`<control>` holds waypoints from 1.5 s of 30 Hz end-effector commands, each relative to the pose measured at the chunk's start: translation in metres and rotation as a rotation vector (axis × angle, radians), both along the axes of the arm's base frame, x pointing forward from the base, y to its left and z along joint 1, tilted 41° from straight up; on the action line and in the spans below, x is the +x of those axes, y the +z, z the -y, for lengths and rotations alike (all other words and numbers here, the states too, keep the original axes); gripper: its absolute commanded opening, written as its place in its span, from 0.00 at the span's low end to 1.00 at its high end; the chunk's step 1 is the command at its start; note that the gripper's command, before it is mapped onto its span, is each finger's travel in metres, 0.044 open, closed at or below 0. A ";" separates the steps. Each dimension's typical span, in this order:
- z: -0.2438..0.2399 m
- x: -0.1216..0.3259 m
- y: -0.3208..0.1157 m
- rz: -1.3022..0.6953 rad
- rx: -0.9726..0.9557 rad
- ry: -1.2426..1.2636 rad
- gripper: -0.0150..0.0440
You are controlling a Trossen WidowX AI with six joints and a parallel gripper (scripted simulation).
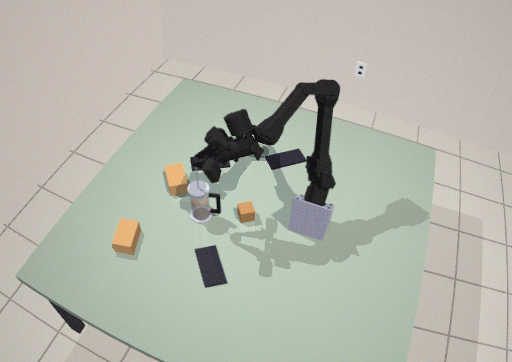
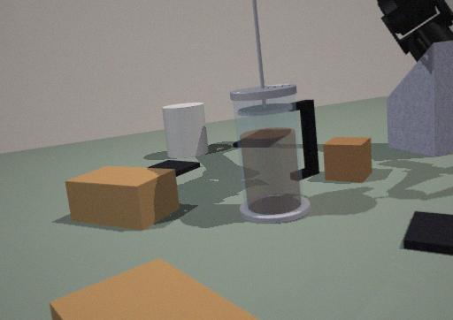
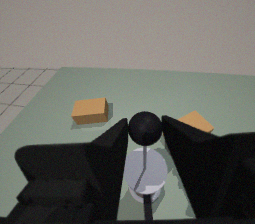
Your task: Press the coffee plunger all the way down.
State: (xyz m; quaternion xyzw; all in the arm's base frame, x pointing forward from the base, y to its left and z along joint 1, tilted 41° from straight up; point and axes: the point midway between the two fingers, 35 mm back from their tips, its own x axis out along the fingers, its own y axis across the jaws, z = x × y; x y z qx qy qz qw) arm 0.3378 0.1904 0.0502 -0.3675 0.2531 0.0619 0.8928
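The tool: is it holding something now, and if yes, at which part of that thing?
Yes. The tool is shut on the coffee plunger, holding its round black knob at the top of the raised rod.

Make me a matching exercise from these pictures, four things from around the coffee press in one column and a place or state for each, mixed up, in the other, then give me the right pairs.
Things:
1. plunger knob
2. plunger rod
3. white cylinder
4. press handle

Places or states:
A. stands on the table behind the press, in the exterior view
B. black, on the side of the glass body
C. clamped between the fingers of the gripper
D. sticks up high above the lid, not yet pushed down

Pairs: 1-C, 2-D, 3-A, 4-B
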 end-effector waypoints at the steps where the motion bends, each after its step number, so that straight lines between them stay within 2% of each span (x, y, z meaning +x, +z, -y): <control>1: 0.009 0.000 -0.013 -0.024 -0.014 -0.009 0.46; 45: 0.051 0.017 -0.070 -0.022 -0.017 -0.008 0.46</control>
